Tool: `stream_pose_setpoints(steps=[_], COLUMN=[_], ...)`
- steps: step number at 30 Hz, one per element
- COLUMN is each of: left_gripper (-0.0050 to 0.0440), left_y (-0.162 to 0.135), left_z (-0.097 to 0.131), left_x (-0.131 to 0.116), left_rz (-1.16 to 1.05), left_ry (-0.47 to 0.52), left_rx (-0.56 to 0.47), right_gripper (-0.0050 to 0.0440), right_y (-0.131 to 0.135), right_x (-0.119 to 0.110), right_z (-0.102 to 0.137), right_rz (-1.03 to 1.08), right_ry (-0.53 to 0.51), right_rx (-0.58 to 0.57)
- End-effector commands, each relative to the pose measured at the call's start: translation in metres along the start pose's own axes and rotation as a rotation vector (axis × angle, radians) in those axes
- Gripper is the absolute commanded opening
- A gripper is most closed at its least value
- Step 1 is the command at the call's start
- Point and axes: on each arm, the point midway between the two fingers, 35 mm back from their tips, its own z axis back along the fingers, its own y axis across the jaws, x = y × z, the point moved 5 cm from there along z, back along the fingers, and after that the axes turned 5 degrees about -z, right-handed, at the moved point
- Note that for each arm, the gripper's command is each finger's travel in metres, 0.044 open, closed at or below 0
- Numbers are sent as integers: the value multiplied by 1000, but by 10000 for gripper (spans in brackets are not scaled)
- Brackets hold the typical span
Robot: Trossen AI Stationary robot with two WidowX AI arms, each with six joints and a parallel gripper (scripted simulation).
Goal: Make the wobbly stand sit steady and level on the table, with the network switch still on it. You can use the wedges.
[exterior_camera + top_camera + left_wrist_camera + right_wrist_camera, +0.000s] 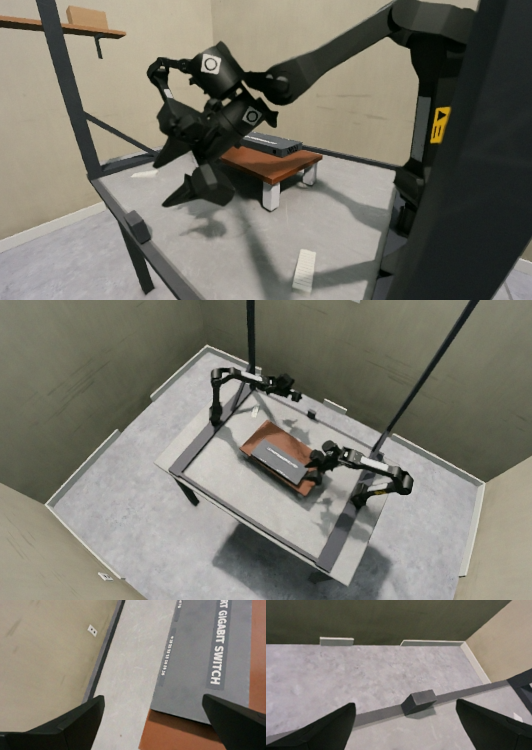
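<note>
The left tool (pixel 311 468) (pixel 152 699) is opened wide over the stand (pixel 267 431) (pixel 280 167) (pixel 180 732), right of the top frame's centre, with the switch (pixel 280 461) (pixel 277 145) (pixel 197 667) on it. The right tool (pixel 299 396) (pixel 160 185) (pixel 406 705), wide, is angled downward.

On the worktop (pixel 240 500) (pixel 340 225) (pixel 130 660) (pixel 430 734) there are two pale wedges (pixel 255 411) (pixel 304 272) (pixel 518 717), one stand (pixel 270 431) (pixel 272 169) (pixel 180 730) and one network switch (pixel 280 462) (pixel 275 145) (pixel 197 660). The black arms (pixel 216 397) (pixel 345 45) are also two.

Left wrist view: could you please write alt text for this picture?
A dark grey network switch lies on a reddish-brown stand, its lettering visible. The open left claw frames the foreground, with the pale table and a beige wall beyond.
</note>
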Motion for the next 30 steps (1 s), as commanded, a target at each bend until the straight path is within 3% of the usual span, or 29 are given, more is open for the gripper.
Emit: stream_pose_setpoints(steps=[1,18,19,30], left_gripper=[400,400,200,200], left_y=[4,4,4,4], left_z=[6,6,6,6], left_x=[5,6,6,6], left_rz=[12,13,13,13], left_ry=[-25,-27,-27,-27], left_rx=[8,10,10,10], right_gripper=[400,400,400,400], right_y=[-5,-6,-6,-6], right_x=[11,14,14,14], right_z=[9,10,10,10], right_rz=[6,8,8,8], right_ry=[-33,-40,-40,-40], right_rx=[-21,-25,-25,-25])
